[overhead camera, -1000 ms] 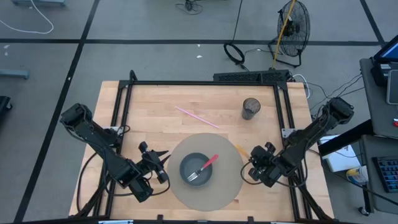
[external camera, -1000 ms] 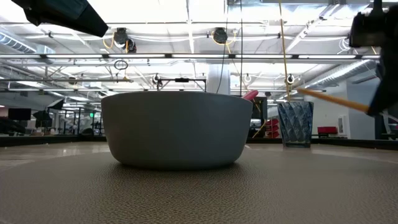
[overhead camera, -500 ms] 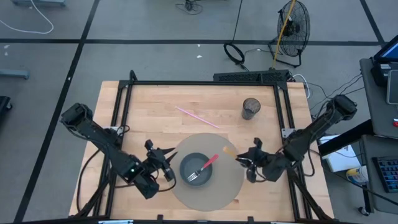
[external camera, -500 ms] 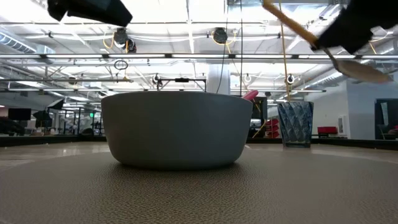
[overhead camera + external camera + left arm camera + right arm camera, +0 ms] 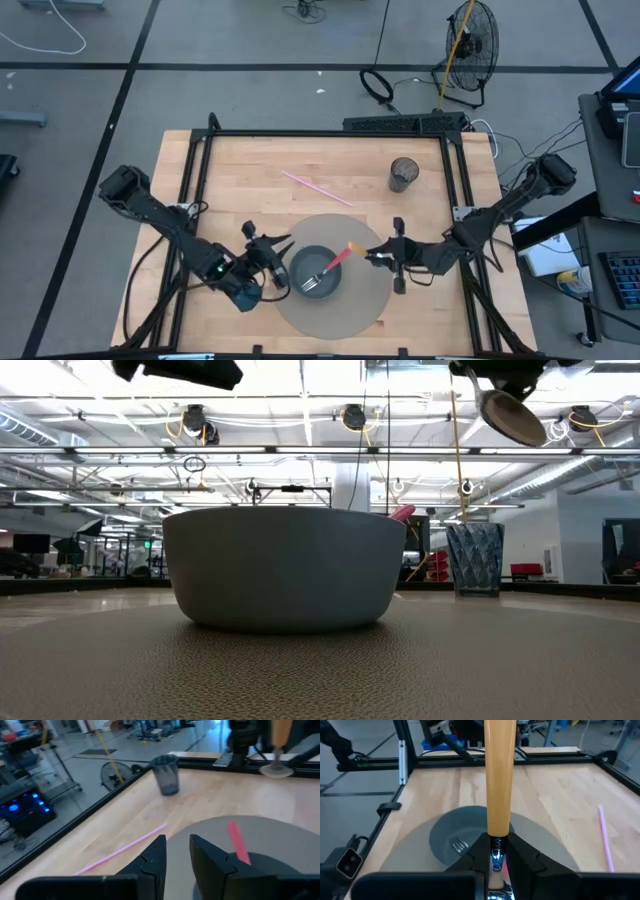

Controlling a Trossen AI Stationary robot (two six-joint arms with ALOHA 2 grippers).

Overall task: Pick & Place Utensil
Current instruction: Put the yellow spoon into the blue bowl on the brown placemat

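right gripper (image 5: 494,851) gripping spoon (image 5: 499,780) (unlabelled), bowl (image 5: 314,271)

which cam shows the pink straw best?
High view: the pink straw lies whole and unobstructed on the bare table. Left wrist shows most of it, right wrist only part at the edge; low view doesn't show it.

Both arms are dark, nearly black, built from slim jointed links with blocky housings at the joints. Black cables loop beside each arm near the bench's side edges. The left tool (image 5: 274,270) and right tool (image 5: 383,256) have two dark, angular, wedge-shaped fingers.
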